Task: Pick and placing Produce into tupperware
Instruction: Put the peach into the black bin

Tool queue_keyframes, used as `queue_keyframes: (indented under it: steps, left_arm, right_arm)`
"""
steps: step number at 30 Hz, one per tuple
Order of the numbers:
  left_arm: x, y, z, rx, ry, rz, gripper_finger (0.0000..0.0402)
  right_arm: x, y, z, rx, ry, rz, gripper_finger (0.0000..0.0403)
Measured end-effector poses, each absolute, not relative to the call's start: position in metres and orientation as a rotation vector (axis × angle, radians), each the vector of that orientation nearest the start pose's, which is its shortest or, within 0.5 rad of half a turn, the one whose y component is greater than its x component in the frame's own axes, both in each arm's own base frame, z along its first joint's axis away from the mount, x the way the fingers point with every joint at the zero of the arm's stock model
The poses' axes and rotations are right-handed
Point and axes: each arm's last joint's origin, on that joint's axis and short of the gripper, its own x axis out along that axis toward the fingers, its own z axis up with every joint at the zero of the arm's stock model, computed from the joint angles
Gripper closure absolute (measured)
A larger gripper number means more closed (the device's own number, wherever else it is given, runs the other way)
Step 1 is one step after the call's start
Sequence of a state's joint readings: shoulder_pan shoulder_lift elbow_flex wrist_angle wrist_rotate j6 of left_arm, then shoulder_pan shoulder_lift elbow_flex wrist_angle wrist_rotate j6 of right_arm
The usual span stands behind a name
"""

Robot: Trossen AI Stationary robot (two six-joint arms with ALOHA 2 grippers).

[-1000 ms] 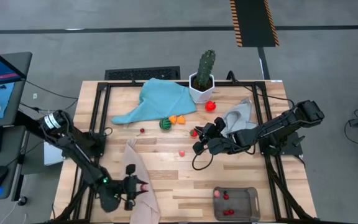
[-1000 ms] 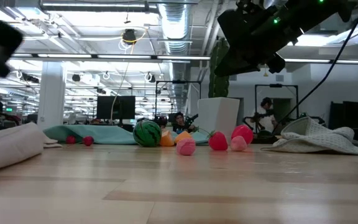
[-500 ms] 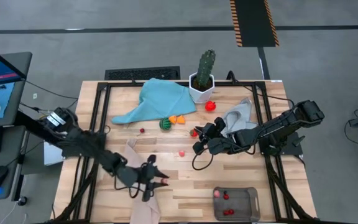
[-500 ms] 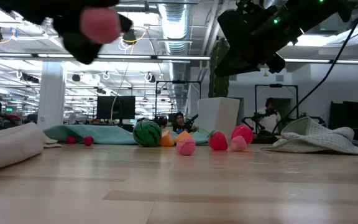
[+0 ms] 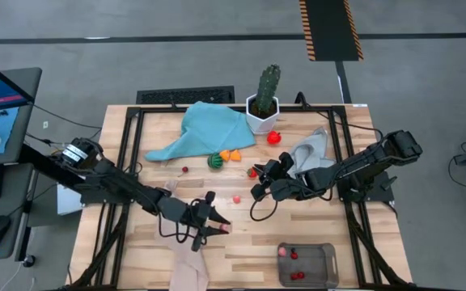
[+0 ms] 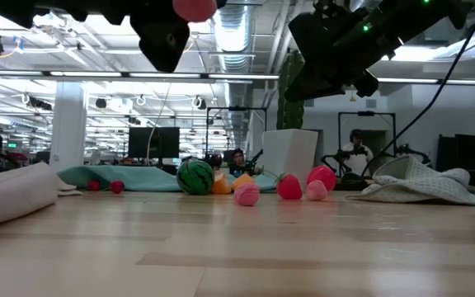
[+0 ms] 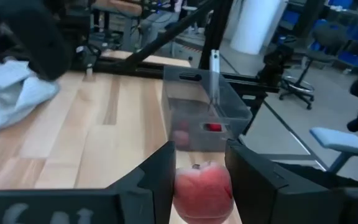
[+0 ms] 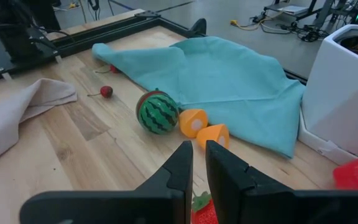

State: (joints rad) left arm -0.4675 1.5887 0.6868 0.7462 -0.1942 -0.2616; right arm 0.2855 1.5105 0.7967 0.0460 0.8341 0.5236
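Left gripper (image 5: 221, 229) nearer tupperware (image 5: 307, 264)

We see the tupperware (image 5: 307, 264) at the surface's (image 5: 241, 242) five o'clock corner, with small produce pieces (image 5: 293, 255) inside. The cactus pot (image 5: 263, 114) stands at twelve o'clock, a cloth (image 5: 205, 129) toward eleven. The watermelon ball (image 5: 214, 161) lies near centre. The left gripper (image 5: 221, 228) hangs at seven o'clock, the right gripper (image 5: 256, 183) just right of centre.

A grey concrete floor (image 5: 176, 56) is seen around the wooden table (image 5: 241, 242). Beyond the table, a yellow-and-black striped strip (image 5: 330, 28) is laid; ceiling strip lights (image 6: 122, 11) and ducts (image 6: 231, 33) are seen overhead.
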Motion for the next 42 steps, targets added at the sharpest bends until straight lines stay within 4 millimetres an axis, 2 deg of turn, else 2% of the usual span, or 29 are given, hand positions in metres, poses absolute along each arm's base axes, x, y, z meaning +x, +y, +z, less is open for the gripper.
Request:
queue_keyframes:
  steps: [5, 14, 21, 29, 31, 35, 38, 42]
  left_arm:
    - [0.287, -0.14, 0.199, -0.184, 0.164, -0.295, 0.0278]
    - [0.291, -0.138, 0.204, -0.175, 0.152, -0.276, 0.0278]
    - [0.297, -0.127, 0.206, -0.177, 0.135, -0.241, 0.0278]
    - [0.297, -0.126, 0.207, -0.163, 0.122, -0.242, 0.0278]
    - [0.297, -0.126, 0.207, -0.163, 0.123, -0.242, 0.0278]
    - [0.297, -0.127, 0.206, -0.16, 0.13, -0.243, 0.0278]
    - [0.296, -0.129, 0.206, -0.154, 0.131, -0.25, 0.0278]
    - [0.296, -0.129, 0.206, -0.155, 0.13, -0.253, 0.0278]
  right_arm:
    - [0.291, 0.063, 0.198, 0.138, 0.415, -0.655, 0.0335]
    - [0.291, 0.063, 0.198, 0.138, 0.415, -0.655, 0.0335]
    - [0.291, 0.063, 0.198, 0.138, 0.414, -0.655, 0.0335]
    - [0.294, 0.064, 0.202, 0.145, 0.392, -0.628, 0.0335]
    - [0.295, 0.068, 0.207, 0.124, 0.39, -0.533, 0.0335]
    - [0.292, 0.093, 0.227, 0.09, 0.352, -0.183, 0.0335]
    - [0.28, 0.116, 0.237, -0.028, 0.336, 0.023, 0.0335]
    - [0.252, 0.13, 0.26, -0.069, 0.237, 0.115, 0.0335]
